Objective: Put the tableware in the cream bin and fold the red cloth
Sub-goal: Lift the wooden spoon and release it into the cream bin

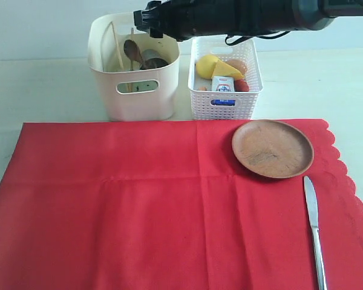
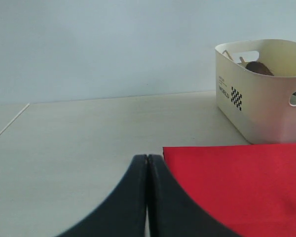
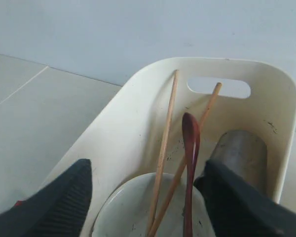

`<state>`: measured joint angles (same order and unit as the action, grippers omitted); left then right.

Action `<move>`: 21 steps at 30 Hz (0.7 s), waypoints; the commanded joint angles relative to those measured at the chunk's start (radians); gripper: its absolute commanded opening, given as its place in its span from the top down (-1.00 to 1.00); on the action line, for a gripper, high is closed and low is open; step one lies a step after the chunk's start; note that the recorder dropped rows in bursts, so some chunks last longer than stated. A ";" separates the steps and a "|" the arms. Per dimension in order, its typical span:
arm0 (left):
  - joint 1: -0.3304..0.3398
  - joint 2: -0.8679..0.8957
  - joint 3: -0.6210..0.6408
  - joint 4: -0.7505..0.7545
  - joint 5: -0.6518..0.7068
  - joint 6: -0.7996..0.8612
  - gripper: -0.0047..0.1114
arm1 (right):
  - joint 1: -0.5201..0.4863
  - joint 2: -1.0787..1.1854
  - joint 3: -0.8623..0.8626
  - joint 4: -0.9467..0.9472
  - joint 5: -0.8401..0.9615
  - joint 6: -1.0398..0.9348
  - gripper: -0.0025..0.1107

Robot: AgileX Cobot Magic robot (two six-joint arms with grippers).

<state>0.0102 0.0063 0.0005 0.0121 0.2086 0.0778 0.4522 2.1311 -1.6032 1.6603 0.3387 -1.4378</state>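
Note:
The red cloth (image 1: pixel 139 205) lies spread flat. On it rest the brown plate (image 1: pixel 272 148) and the silver knife (image 1: pixel 314 232). Behind it stands the cream bin (image 1: pixel 133 96). My right gripper (image 3: pixel 145 173) hangs open over the bin, touching nothing. Below it in the bin are the chopsticks (image 3: pixel 166 133), the dark spoon (image 3: pixel 190 148), the steel cup (image 3: pixel 239 150) and the pale bowl (image 3: pixel 128 207). My left gripper (image 2: pixel 147 160) is shut and empty, over the bare table at the cloth's corner (image 2: pixel 246 182).
A white lattice basket (image 1: pixel 225 106) with a lemon, a small milk carton and other food stands right of the cream bin. The right arm (image 1: pixel 230 15) reaches across the top over both containers. The pale table (image 2: pixel 89 143) extends left of the cloth.

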 commanded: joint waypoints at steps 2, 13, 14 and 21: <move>0.001 -0.006 -0.001 0.004 -0.007 -0.005 0.92 | 0.000 -0.004 -0.009 -0.099 0.035 0.070 -0.36; 0.001 -0.006 -0.001 0.004 -0.007 -0.005 0.92 | -0.012 -0.166 -0.009 -1.113 0.187 0.891 0.86; 0.001 -0.006 -0.001 0.004 -0.007 -0.005 0.92 | -0.012 -0.192 -0.006 -1.194 0.251 0.969 0.96; 0.001 -0.006 -0.001 0.004 -0.007 -0.005 0.92 | -0.017 -0.400 0.341 -1.244 0.124 0.986 0.96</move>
<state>0.0102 0.0063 0.0005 0.0121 0.2086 0.0778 0.4448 1.8014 -1.3841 0.4626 0.5297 -0.4533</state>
